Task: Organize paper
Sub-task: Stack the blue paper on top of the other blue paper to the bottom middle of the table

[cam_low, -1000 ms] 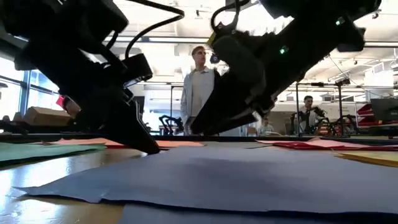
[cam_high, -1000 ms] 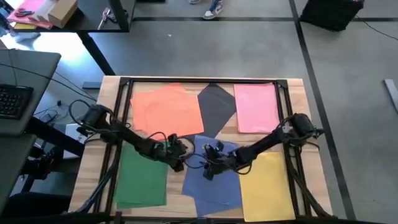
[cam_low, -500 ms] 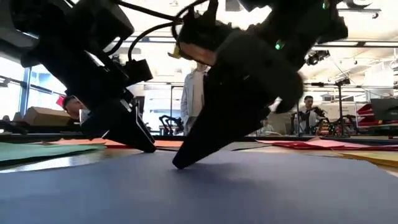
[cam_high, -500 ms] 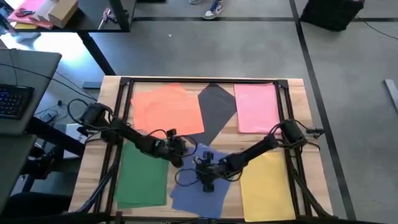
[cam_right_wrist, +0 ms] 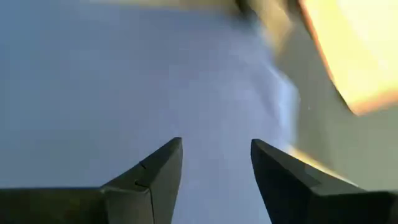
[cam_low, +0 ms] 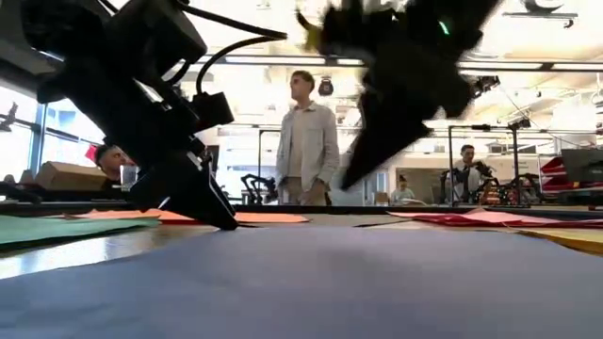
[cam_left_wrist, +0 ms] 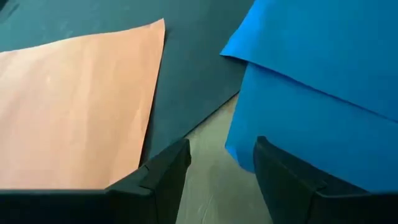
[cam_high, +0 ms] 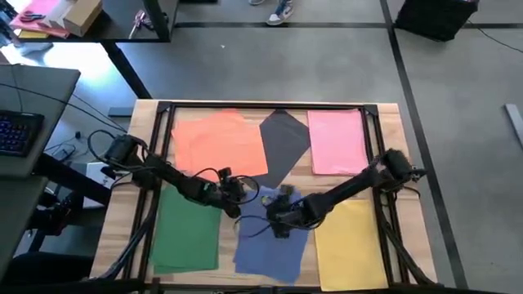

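Note:
Sheets of paper lie flat on the wooden table: orange (cam_high: 219, 143), dark grey (cam_high: 283, 139) and pink (cam_high: 337, 140) along the far side, green (cam_high: 186, 235), blue (cam_high: 274, 245) and yellow (cam_high: 347, 241) along the near side. My left gripper (cam_high: 234, 202) is open and low at the blue paper's far left corner (cam_left_wrist: 239, 149), over bare wood between blue and orange (cam_left_wrist: 74, 106). My right gripper (cam_high: 278, 219) is open and raised over the blue paper (cam_right_wrist: 124, 81), clear of it in the low view (cam_low: 363, 174). My left gripper's fingers (cam_low: 221, 218) come down slanting from the table's left and end at the far left corner of the blue paper (cam_left_wrist: 249, 155). Whether a fingertip rests on the sheet or just beside it, I cannot tell.
A black frame (cam_high: 270, 106) runs around the tabletop, and cables trail between the arms. A person (cam_low: 306, 141) stands beyond the far edge. A desk with a keyboard (cam_high: 16, 131) is off the table's left side.
My right gripper pressed down on the blue paper and dragged it toward the near left. It has since lifted off and gone back toward the right. The fanned blue sheets now lie more squarely together, closer to the near edge.

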### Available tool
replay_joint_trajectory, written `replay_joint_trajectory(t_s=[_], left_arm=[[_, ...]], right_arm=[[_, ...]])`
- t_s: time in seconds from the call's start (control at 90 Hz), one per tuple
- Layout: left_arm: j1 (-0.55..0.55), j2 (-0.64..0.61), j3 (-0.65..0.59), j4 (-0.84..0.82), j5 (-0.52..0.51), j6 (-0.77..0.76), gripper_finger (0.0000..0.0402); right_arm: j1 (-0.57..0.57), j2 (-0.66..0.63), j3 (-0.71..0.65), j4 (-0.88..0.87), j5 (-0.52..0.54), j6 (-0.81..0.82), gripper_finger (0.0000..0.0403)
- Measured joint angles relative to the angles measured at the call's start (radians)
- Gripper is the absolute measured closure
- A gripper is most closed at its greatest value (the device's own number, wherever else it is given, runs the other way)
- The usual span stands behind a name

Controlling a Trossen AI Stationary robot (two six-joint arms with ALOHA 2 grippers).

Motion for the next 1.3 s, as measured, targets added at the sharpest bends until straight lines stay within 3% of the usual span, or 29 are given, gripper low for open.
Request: replay_joint_trajectory(t_s=[0.156,0.411,0.7,0.922,1.3], left_arm=[[-0.003,0.0,0.0,0.023,0.009,0.0,0.0233],[-0.003,0.001,0.0,0.047,0.016,0.0,0.0233],[0.0,0.001,-0.001,0.05,0.018,0.0,0.0233],[0.0,0.001,-0.001,0.053,0.019,0.0,0.0232],[0.0,0.0,0.0,0.027,0.02,-0.001,0.0232]], right_arm=[[-0.061,-0.051,-0.125,0.053,0.07,0.123,0.0227],[-0.124,-0.002,-0.175,0.305,0.055,0.011,0.0227],[-0.128,0.054,-0.175,0.428,0.033,-0.039,0.0227],[-0.119,0.117,-0.091,0.458,0.022,-0.081,0.0227],[-0.104,0.118,0.01,0.407,0.048,-0.168,0.0227]])
